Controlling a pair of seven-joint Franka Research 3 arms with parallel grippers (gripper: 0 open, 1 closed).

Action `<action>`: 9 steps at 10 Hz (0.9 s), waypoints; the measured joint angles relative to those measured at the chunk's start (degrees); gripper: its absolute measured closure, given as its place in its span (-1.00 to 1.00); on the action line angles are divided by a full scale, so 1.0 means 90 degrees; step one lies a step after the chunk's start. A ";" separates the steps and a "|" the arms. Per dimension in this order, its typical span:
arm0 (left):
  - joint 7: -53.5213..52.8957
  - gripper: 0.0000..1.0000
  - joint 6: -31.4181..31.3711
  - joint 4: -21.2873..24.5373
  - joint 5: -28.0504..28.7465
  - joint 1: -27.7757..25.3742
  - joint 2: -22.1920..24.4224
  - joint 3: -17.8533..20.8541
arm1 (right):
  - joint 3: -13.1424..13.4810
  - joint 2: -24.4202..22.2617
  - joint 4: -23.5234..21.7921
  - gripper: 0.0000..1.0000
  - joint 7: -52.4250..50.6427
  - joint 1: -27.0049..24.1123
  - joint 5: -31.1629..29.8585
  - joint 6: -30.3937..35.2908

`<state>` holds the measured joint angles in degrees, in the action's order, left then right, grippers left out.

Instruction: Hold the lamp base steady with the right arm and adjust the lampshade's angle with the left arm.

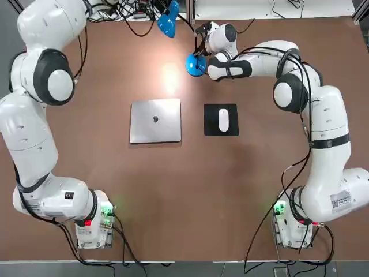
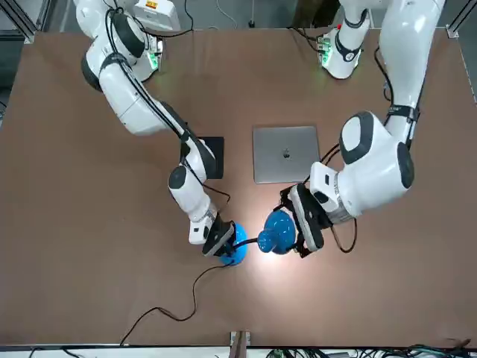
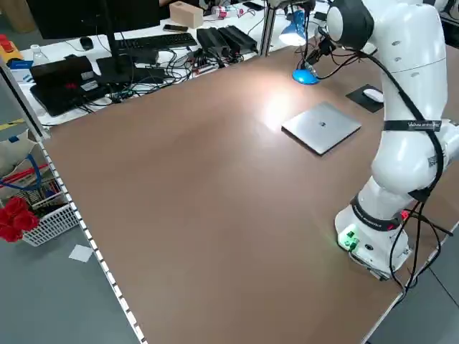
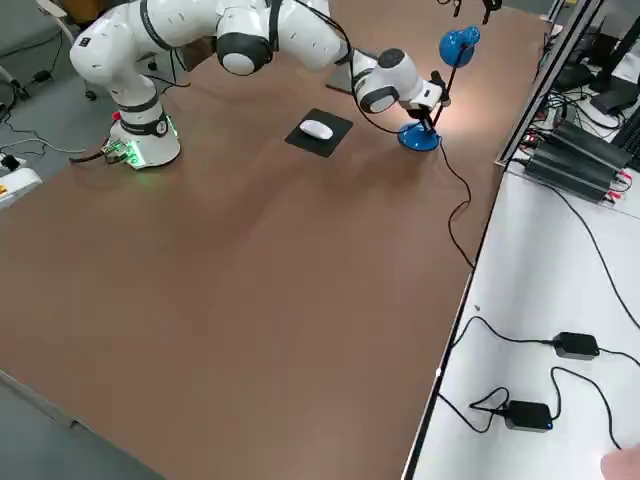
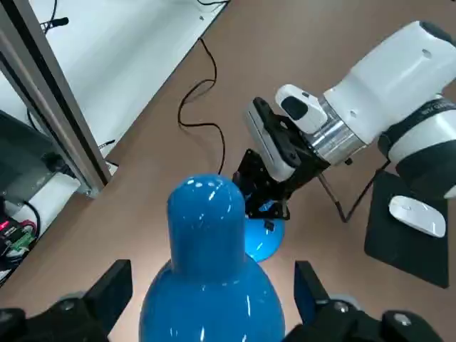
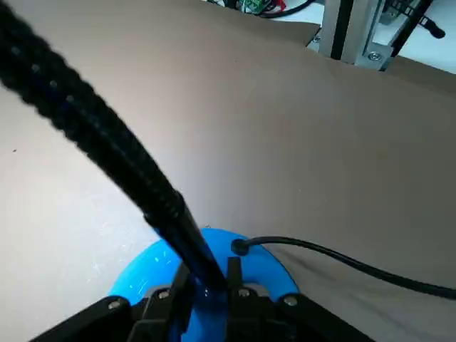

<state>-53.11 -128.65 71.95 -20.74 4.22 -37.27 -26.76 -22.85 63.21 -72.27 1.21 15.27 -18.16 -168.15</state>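
Lampshade (image 1: 167, 25) and base (image 1: 195, 66) are at the table's (image 1: 190, 190) far side, the shade just left of the base, which sits flat there. Over on the right, the right gripper (image 6: 212, 276) is pinched narrow on the stem (image 6: 117, 153) right above the base, presumably so the foot won't slide or tip when the shade is turned. From the left, the left gripper (image 5: 214, 271) stands wide about the shade, room enough, I'd guess, to line up before squeezing.
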 joint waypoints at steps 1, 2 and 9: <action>-0.0001 -1.00 -0.0093 -0.0037 -0.0002 0.0065 -0.0065 -0.0014 | 0.0000 0.0008 0.0009 0.54 0.0000 0.0001 0.0000 0.0000; -0.0001 -1.00 -0.0120 -0.0119 -0.0006 0.0126 -0.0131 -0.0017 | 0.0000 0.0013 0.0016 0.56 0.0000 0.0003 0.0000 0.0000; -0.0509 -0.99 -0.0290 -0.0336 -0.0486 0.0166 -0.0521 0.0001 | 0.0078 0.0040 0.0067 0.67 0.0000 0.0062 0.0000 -0.0008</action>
<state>-57.69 -131.26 68.92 -25.12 5.71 -41.96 -26.75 -22.15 63.57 -71.67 1.21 15.83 -18.16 -168.22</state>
